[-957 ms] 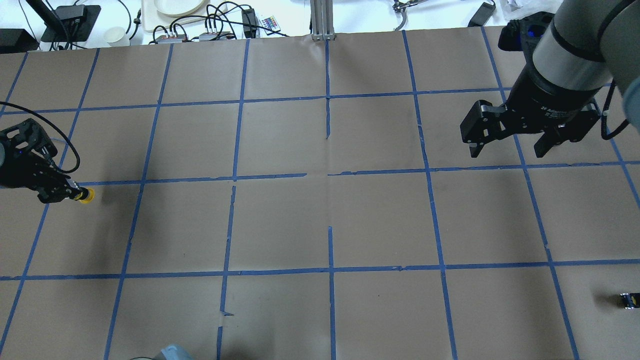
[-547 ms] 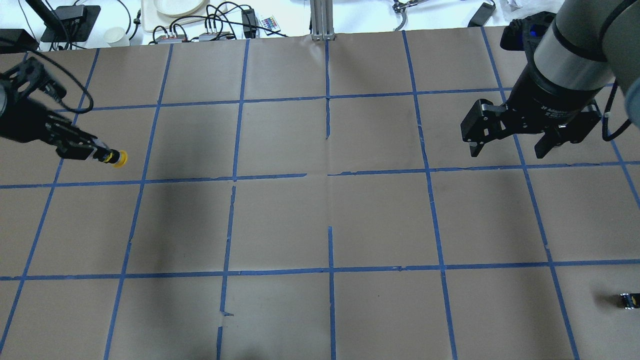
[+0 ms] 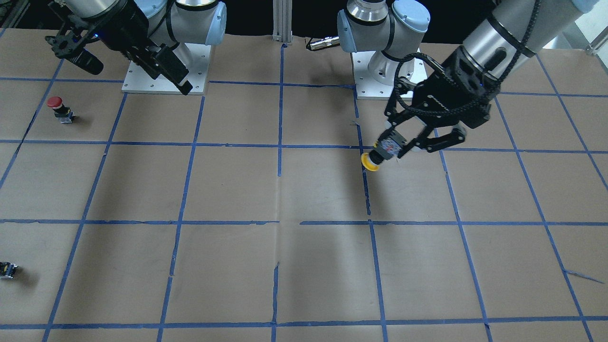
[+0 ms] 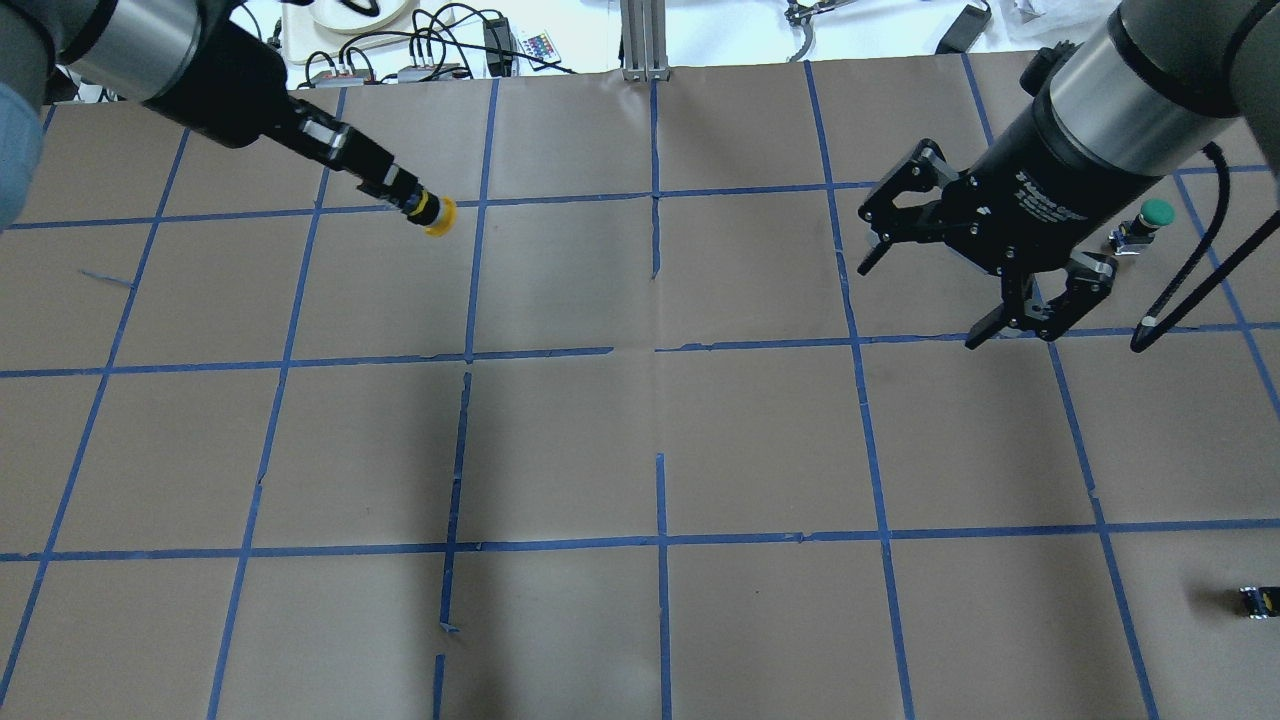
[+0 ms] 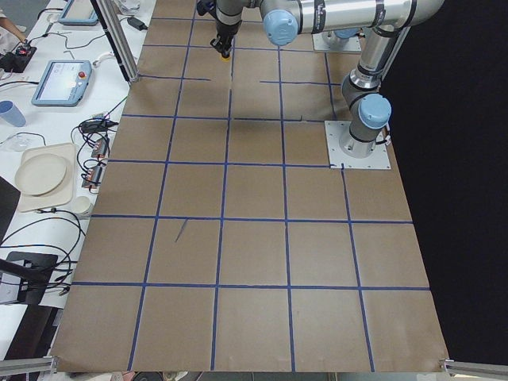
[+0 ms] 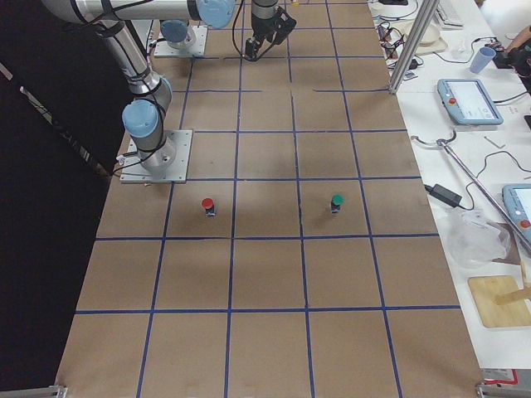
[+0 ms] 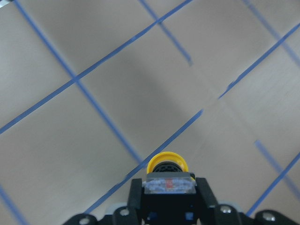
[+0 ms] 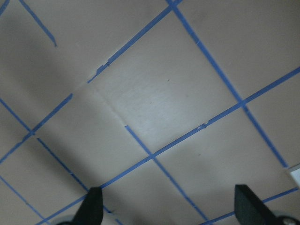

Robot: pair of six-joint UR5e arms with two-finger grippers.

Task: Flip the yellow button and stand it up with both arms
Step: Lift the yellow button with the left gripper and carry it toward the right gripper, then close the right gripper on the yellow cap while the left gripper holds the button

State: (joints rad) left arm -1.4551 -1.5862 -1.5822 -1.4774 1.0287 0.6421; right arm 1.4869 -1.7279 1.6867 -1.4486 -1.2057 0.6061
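The yellow button (image 4: 437, 216) is held in the air by my left gripper (image 4: 400, 195), which is shut on its black body. The yellow cap points away from the fingers, toward the table's middle. It also shows in the front view (image 3: 371, 161), below the left gripper (image 3: 393, 146), and in the left wrist view (image 7: 167, 162) between the fingers. My right gripper (image 4: 920, 302) is open and empty above the table's right half, well apart from the button. The right wrist view shows its two fingertips (image 8: 94, 206) spread wide over bare paper.
A green-capped button (image 4: 1150, 218) stands behind the right gripper. A red-capped button (image 3: 56, 105) stands near the right arm's base plate (image 3: 137, 85). Its small dark body with a yellow mark (image 4: 1258, 600) shows at the near right edge of the top view. Brown paper with blue tape lines covers the table.
The left arm has carried the yellow button up from the left edge, away from the robot and toward the middle. The right gripper has turned and shifted left, which uncovers the green button.
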